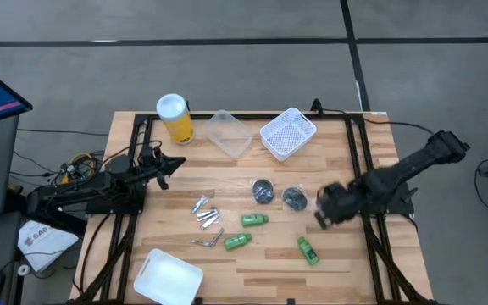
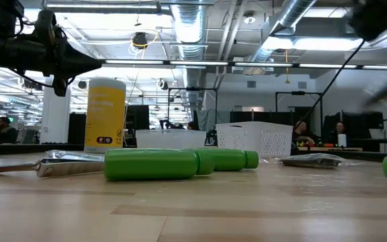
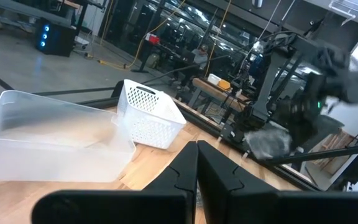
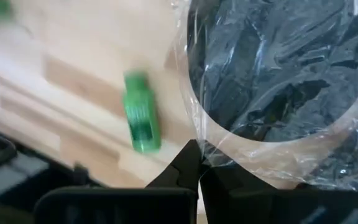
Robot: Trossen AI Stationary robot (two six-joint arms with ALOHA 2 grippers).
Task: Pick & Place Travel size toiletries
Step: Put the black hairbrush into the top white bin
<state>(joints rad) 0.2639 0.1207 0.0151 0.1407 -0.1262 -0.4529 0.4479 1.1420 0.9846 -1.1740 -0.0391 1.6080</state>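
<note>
Three green mini bottles (image 1: 254,219) (image 1: 236,241) (image 1: 308,250) lie on their sides at mid-table, with slim silvery tubes (image 1: 205,219) to their left. Two dark round flat pieces (image 1: 263,191) (image 1: 295,197) lie flat beyond the bottles. The third dark round piece (image 4: 278,81), wrapped in clear film, is at my right gripper (image 4: 197,160), which is shut on it above the table's right part (image 1: 324,205). My left gripper (image 3: 197,163) is shut and empty, raised over the table's left side (image 1: 169,165). My right gripper pinches the clear film wrap at the rim (image 4: 207,152) of the dark round piece between its two fingertips. The piece is lifted clear of the table, with a green bottle (image 4: 140,119) on the wood below it. From farther off, the piece (image 3: 267,142) shows as a blurred shape at the gripper.
A tall yellow canister with a white lid (image 1: 174,117), a clear tub (image 1: 230,133) and a white basket (image 1: 287,133) stand along the far edge. A white tub (image 1: 168,278) sits at the near left corner. Bare wood lies between the basket and the dark pieces.
</note>
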